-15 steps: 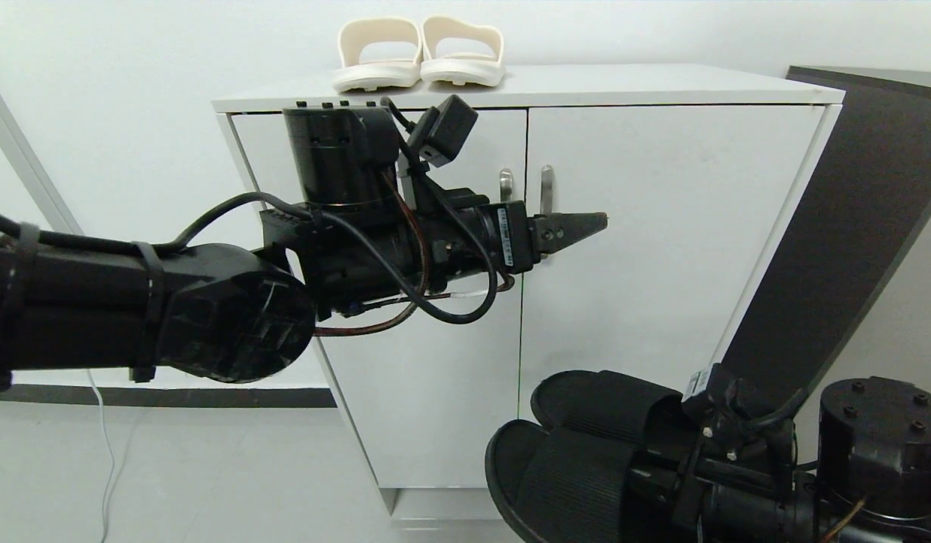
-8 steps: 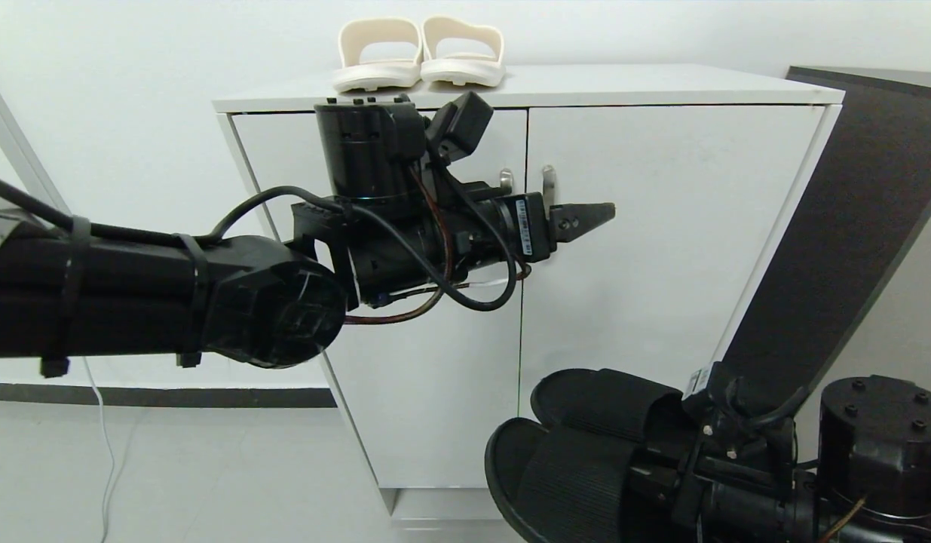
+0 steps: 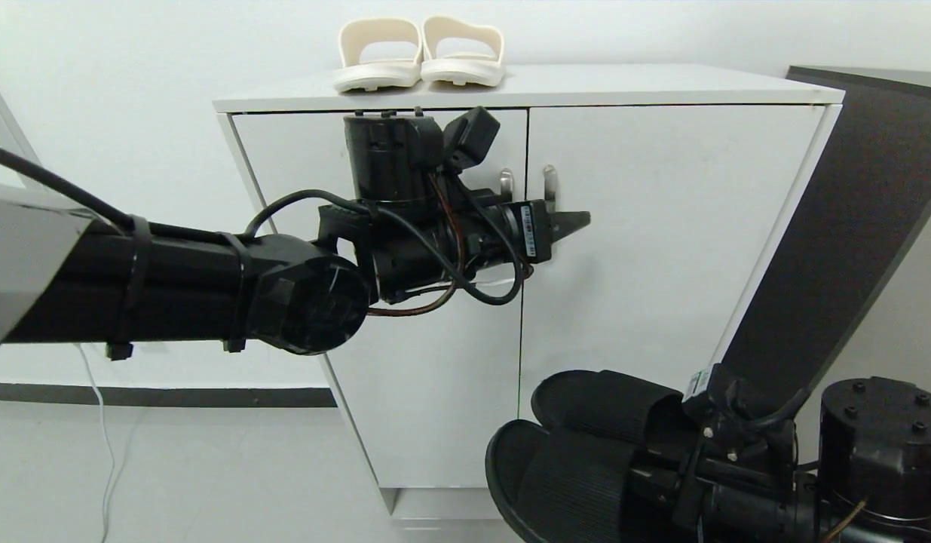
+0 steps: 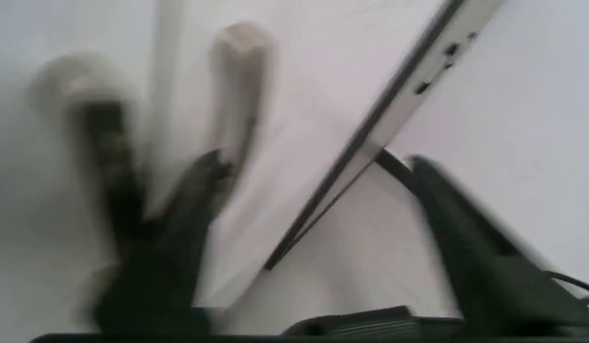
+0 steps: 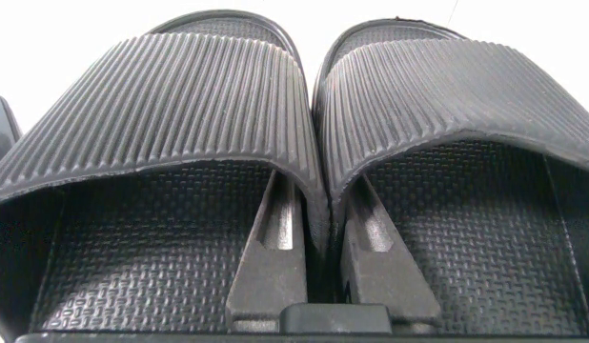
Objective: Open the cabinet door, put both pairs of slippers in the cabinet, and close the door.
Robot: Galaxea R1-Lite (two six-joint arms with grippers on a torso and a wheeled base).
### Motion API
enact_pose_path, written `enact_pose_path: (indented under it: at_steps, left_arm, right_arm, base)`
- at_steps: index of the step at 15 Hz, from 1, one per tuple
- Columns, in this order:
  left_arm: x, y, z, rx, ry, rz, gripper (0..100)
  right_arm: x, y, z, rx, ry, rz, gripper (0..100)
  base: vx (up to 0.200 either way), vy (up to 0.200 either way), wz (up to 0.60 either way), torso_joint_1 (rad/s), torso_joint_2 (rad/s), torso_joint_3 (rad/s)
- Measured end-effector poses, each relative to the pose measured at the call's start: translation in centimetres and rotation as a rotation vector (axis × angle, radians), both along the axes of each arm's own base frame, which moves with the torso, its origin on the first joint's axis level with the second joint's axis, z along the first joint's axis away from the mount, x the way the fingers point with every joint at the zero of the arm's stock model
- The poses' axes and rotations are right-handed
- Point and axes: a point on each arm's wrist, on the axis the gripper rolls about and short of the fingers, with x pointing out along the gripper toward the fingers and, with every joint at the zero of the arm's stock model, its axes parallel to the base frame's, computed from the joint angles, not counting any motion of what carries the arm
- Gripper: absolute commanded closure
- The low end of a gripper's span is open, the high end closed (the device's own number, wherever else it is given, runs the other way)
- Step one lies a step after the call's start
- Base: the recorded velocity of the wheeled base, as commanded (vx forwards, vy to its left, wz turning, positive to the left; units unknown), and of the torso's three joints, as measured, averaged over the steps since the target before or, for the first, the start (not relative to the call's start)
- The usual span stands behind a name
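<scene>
- Fingers (image 4: 466, 252) of my left gripper (image 3: 573, 223) are spread by the metal bar handle (image 3: 548, 183); both white cabinet (image 3: 661, 249) doors look shut.
- Cream slide slippers (image 3: 420, 51) wait on top.
- Right gripper (image 5: 318, 229) pinches the black ribbed rubber slippers (image 3: 586, 445), low in front; nothing stowed yet, I judge.

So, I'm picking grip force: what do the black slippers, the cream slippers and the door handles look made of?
Black slippers: matte soft rubber or foam, judging by ribbed straps and textured footbeds. Cream slippers: smooth moulded foam or plastic, probably. Door handles: metal, brushed-looking grey sheen.
</scene>
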Motion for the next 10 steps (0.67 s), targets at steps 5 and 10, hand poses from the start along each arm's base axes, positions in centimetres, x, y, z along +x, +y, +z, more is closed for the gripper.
enact_pose_path:
  at_steps: [5, 10]
  left_arm:
    - [-0.9, 0.4, -0.3, 0.012, 0.011, -0.017, 100]
    - [-3.7, 0.3, -0.7, 0.041, 0.019, -0.066, 100]
  right_arm:
    - [-0.7, -0.4, -0.4, 0.001, 0.026, 0.084, 100]
    - [-2.2, -1.4, -0.6, 0.005, 0.032, 0.203, 100]
  base:
    - [0.000, 0.000, 0.00, 0.000, 0.00, 0.000]
    - [0.000, 0.000, 0.00, 0.000, 0.00, 0.000]
